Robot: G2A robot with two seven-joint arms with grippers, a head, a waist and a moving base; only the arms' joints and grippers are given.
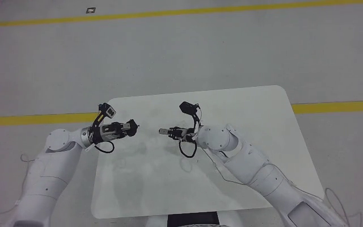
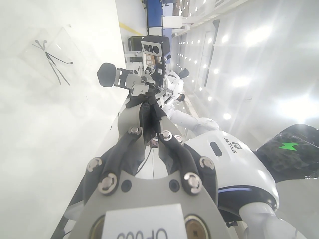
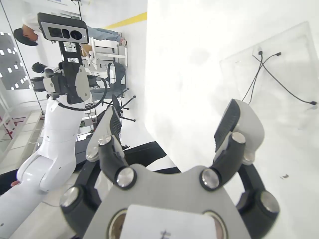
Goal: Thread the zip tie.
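At the far left, a yellow floor stripe runs up to the white worktop. The left arm comes in over the worktop's left edge. Its wrist is level and it points to the right.

The left pincer hangs above the worktop's left half. In the left wrist view this pincer is clenched, with its dark pads pressed together. We cannot tell whether anything thin sits between them.

A clear gap separates the two pincers, which face each other tip to tip without touching.

On the worktop lies a clear tray with a few black zip ties on it. They lie loose and crossed over one another. The right wrist view shows the same tray and zip ties flat on the surface. They sit lower than both pincers and apart from them, and neither pincer touches a tie. In the top view we cannot make out the tray or ties.

Right of the gap, the right pincer is held above the middle of the worktop and points left. In its own wrist view it is released, with its two ribbed fingers spread wide and nothing between them.

The right arm runs back from there toward the worktop's near right corner.
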